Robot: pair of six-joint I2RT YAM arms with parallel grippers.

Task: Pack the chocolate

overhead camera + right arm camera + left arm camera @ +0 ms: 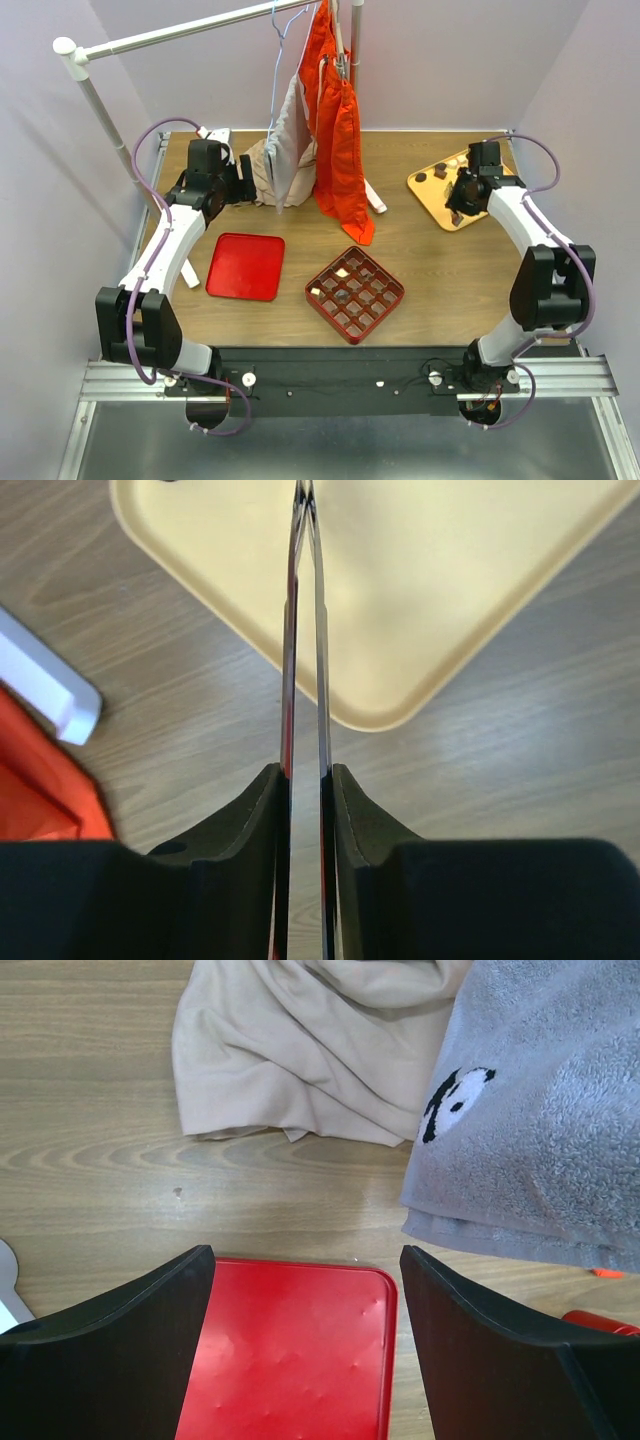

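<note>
Several small dark chocolate lumps (440, 168) lie on the yellow-orange tray (432, 196) at the back right. A few lumps, white (343, 271) and dark (342, 296), sit in cells of the red gridded box (355, 293). My right gripper (463, 194) hovers over the tray's near part. It is shut on metal tweezers (303, 630), whose closed tips point over the tray (430, 580); no lump shows at the tips. My left gripper (238, 183) is open and empty at the back left, its jaws (305, 1260) above the far edge of the flat red lid (290, 1360).
A beige cloth (300, 1050) lies and a grey towel (540, 1110) hangs ahead of the left gripper. Orange garments (335, 130) hang from a rail down to the table's middle back. A white strip (45, 685) lies left of the tray. The red lid (246, 265) lies left of the box.
</note>
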